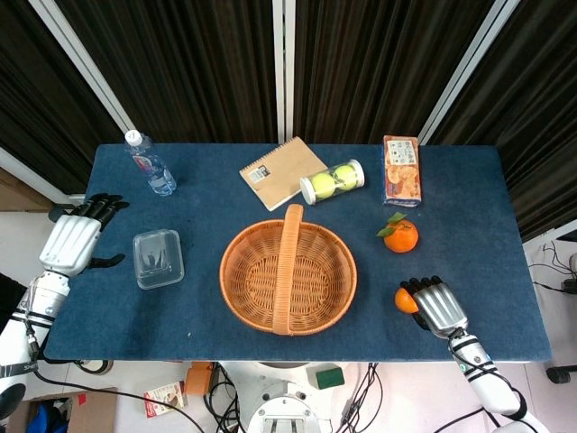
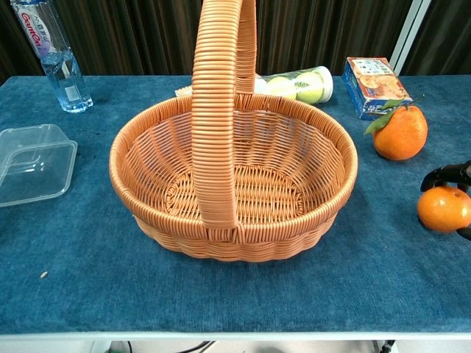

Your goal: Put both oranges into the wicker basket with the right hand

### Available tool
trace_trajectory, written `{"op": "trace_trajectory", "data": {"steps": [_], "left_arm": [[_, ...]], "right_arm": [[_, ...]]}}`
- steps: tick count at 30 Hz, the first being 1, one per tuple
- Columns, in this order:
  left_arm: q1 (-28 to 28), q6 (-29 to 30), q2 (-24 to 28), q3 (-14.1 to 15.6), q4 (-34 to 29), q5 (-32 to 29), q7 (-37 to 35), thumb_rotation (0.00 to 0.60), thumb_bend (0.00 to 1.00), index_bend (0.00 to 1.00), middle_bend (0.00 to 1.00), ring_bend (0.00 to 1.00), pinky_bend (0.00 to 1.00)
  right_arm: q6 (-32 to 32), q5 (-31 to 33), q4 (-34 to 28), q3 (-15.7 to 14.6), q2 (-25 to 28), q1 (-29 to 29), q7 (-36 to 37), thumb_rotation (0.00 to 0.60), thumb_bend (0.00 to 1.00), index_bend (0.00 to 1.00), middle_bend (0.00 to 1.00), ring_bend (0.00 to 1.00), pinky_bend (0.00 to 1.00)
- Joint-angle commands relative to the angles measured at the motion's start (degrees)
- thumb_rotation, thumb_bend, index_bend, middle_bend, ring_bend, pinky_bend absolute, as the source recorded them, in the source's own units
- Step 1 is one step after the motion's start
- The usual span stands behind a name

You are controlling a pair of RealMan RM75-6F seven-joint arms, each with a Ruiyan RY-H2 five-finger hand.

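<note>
Looking at the right side of the blue table, I have my right hand (image 1: 436, 305) wrapped around the nearer small round orange (image 2: 444, 208), its dark fingers (image 2: 446, 175) curling over the fruit's top in the chest view. The orange seems to sit at table level at the near right, well apart from the woven wicker basket (image 1: 236, 298) with its tall arched handle (image 1: 288, 267), which stands in the middle of the table. I cannot tell whether the fruit is lifted yet.

The 2nd orange, the leafy one (image 1: 400, 235), sits farther back, between my hand and the orange-printed carton (image 1: 401, 169), and is untouched.

I judge these fruits light, firm and round, with a slightly waxy skin that could roll or slip out of a loose hold. A grip spread around the widest part, thumb opposing the fingers, should carry it; squeezing hard risks bruising, not breaking. On the leafy one I would avoid the stem and leaf and close on the body itself.

The basket is stiff but light, and its handle crosses the opening, so I would come in over the right rim and drop the fruit low to keep it from bouncing.

My left hand (image 1: 77, 236) hangs at the table's left edge, fingers loosely apart and holding nothing.
</note>
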Motion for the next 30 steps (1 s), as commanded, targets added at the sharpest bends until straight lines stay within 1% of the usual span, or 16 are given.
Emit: {"op": "trace_trajectory", "data": {"steps": [1, 4, 6, 8, 11, 14, 19, 22, 27, 30], "left_arm": [[0.1, 0.1, 0.2, 0.0, 0.0, -0.1, -0.1, 0.6, 0.11, 0.18, 0.13, 0.09, 0.28], [0.3, 0.2, 0.4, 0.0, 0.0, -0.2, -0.2, 0.6, 0.11, 0.18, 0.13, 0.09, 0.28], [0.4, 0.2, 0.5, 0.1, 0.0, -0.2, -0.4, 0.6, 0.11, 0.18, 0.13, 0.09, 0.28], [0.5, 0.4, 0.5, 0.0, 0.1, -0.1, -0.8, 0.6, 0.11, 0.18, 0.13, 0.09, 0.28], [0.6, 0.6, 0.4, 0.0, 0.5, 0.2, -1.6, 0.6, 0.11, 0.18, 0.13, 0.09, 0.28], [0.7, 0.6, 0.4, 0.2, 1.0, 0.5, -2.1, 0.6, 0.11, 0.18, 0.13, 0.09, 0.28], [1.0, 0.8, 0.8, 0.2, 1.6, 0.5, -3.0, 0.6, 0.11, 0.18, 0.13, 0.09, 0.28], [1.3, 1.2, 1.0, 0.1, 2.0, 0.4, -3.8, 0.6, 0.11, 0.18, 0.13, 0.09, 0.28], [1.6, 1.4, 1.0, 0.0, 3.1, 0.1, -4.3, 0.6, 0.11, 0.18, 0.13, 0.09, 0.28], [1.6, 1.0, 0.9, -0.1, 3.7, -0.4, -4.7, 0.6, 0.11, 0.18, 0.13, 0.09, 0.28]], "right_arm": [[4.2, -3.6, -2.1, 0.6, 1.7, -0.1, 1.2, 0.6, 0.4, 0.51, 0.48, 0.4, 0.4], [7.9, -7.2, -8.0, 1.4, 5.5, 0.3, 3.4, 0.6, 0.4, 0.51, 0.49, 0.4, 0.4], [10.9, -10.2, -12.0, 2.4, 7.9, 0.6, 2.6, 0.6, 0.4, 0.52, 0.49, 0.41, 0.4], [12.6, -12.4, -14.8, 3.3, 9.0, 0.9, 0.8, 0.6, 0.4, 0.52, 0.49, 0.41, 0.4], [11.5, -13.2, -19.2, 4.7, 9.6, 2.4, -2.1, 0.6, 0.4, 0.52, 0.49, 0.41, 0.4], [7.1, -11.9, -22.6, 6.2, 9.1, 4.9, -5.3, 0.6, 0.4, 0.52, 0.49, 0.41, 0.4], [-2.6, -6.2, -26.1, 8.8, 5.9, 10.3, -11.3, 0.6, 0.4, 0.52, 0.48, 0.41, 0.4], [-7.6, -1.7, -26.4, 10.8, 2.8, 13.7, -15.0, 0.6, 0.4, 0.52, 0.48, 0.41, 0.41], [-12.2, 5.2, -23.4, 13.9, -4.0, 19.1, -22.1, 0.6, 0.4, 0.52, 0.48, 0.41, 0.41], [-13.7, 8.4, -20.6, 14.9, -8.0, 21.8, -24.8, 0.6, 0.4, 0.52, 0.48, 0.41, 0.42]]}}
